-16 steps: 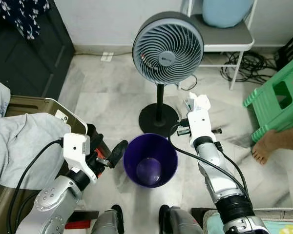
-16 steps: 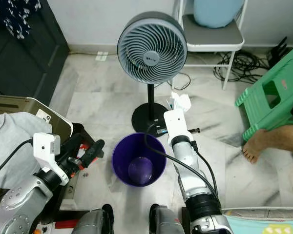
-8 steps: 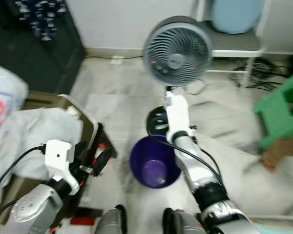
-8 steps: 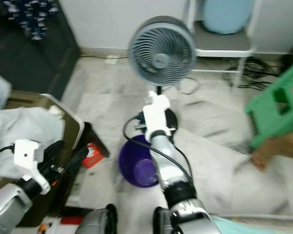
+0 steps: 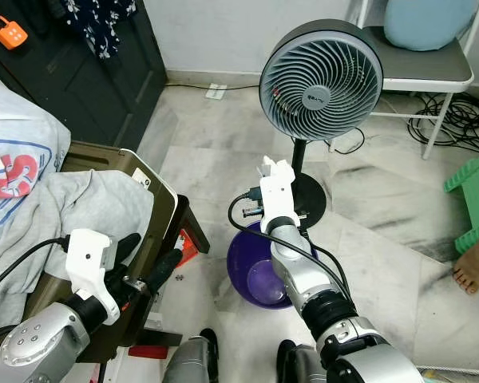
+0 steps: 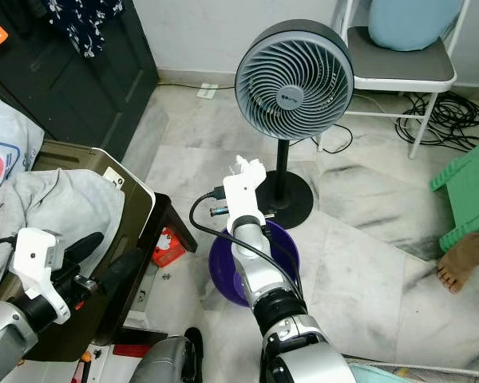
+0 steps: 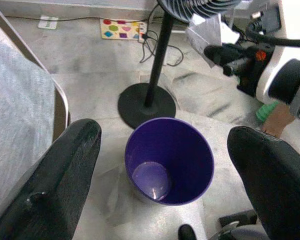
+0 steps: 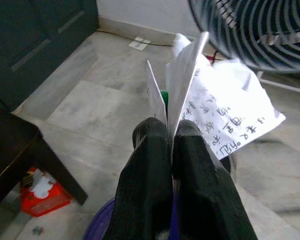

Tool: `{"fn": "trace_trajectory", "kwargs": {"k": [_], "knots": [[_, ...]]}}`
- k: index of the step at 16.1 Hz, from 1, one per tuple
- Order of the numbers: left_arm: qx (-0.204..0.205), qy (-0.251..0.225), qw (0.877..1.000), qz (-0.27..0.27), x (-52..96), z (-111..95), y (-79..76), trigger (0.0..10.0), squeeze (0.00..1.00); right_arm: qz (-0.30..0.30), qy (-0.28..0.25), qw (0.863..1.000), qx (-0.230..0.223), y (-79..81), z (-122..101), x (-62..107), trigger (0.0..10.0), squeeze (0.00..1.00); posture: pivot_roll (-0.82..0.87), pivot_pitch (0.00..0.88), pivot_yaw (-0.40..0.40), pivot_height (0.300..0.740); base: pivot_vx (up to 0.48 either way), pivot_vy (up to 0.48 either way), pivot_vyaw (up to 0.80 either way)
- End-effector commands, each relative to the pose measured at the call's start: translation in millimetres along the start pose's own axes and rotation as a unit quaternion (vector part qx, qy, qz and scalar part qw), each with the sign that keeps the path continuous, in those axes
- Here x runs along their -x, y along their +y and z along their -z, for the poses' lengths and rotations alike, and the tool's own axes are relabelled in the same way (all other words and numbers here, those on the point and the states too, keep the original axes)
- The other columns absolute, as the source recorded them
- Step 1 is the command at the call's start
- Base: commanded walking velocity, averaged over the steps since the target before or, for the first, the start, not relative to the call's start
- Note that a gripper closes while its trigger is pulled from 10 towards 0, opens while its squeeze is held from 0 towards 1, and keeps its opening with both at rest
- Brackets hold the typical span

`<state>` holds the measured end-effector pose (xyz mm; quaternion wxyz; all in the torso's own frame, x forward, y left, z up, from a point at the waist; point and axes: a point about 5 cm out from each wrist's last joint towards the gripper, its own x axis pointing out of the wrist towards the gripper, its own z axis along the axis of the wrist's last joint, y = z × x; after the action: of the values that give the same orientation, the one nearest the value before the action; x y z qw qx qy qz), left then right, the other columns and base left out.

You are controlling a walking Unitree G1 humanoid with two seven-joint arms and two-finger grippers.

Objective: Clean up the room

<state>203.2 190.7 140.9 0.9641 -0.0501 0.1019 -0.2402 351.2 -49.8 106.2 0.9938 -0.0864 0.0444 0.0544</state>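
Swung leftward since a second ago, the right gripper (image 8: 167, 132) is now poised above the far rim of the purple bin (image 7: 169, 160), fingers clamped on a printed paper scrap (image 8: 225, 117). Release is judged pending; nothing has been dropped in yet. The left gripper (image 7: 165, 175) is held spread wide, empty, beside the bin.
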Motion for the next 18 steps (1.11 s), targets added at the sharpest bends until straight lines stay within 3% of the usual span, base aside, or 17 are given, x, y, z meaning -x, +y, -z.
{"fn": "trace_trajectory", "kwargs": {"k": [1, 6, 8, 12, 13, 18], "knots": [[-0.023, 0.030, 0.999, -0.010, 3.3, 10.2, 5.8, 10.0, 0.00, -0.006, -0.004, 1.000, 0.006, 9.0, -0.4, 3.3, 10.0, 0.00, 0.14, 0.282, 0.124, 0.740, 0.000, 0.000, 0.00], [-0.016, 0.031, 0.999, -0.028, 1.3, 16.4, 11.2, 10.0, 0.00, 0.002, 0.055, 0.998, -0.008, 10.6, 32.0, 22.9, 10.0, 0.00, 0.08, 0.310, 0.117, 0.740, 0.000, 0.000, 0.00], [-0.015, 0.034, 0.999, -0.019, -7.3, 18.8, 12.0, 10.0, 0.00, 0.003, 0.084, 0.996, -0.010, 12.3, 48.5, 32.5, 10.0, 0.00, 0.05, 0.327, 0.126, 0.740, 0.000, 0.000, 0.00], [-0.019, 0.027, 0.999, -0.004, -15.7, 14.2, 10.9, 10.0, 0.00, 0.026, 0.094, 0.995, 0.002, 3.0, 54.6, 32.2, 10.0, 0.00, 0.05, 0.335, 0.128, 0.740, 0.000, 0.000, 0.00], [-0.022, 0.025, 0.999, -0.005, -15.0, 13.9, 12.7, 10.0, 0.00, 0.046, 0.098, 0.994, 0.005, -5.7, 55.0, 31.2, 10.0, 1.00, 0.06, 0.333, 0.129, 0.740, 0.000, 0.000, 0.00], [-0.023, 0.028, 0.999, -0.008, -10.1, 15.9, 12.6, 10.0, 0.00, 0.070, 0.094, 0.993, 0.010, -22.0, 53.3, 24.7, 10.0, 1.00, 0.08, 0.329, 0.132, 0.740, 0.000, 0.000, 0.00]]}}
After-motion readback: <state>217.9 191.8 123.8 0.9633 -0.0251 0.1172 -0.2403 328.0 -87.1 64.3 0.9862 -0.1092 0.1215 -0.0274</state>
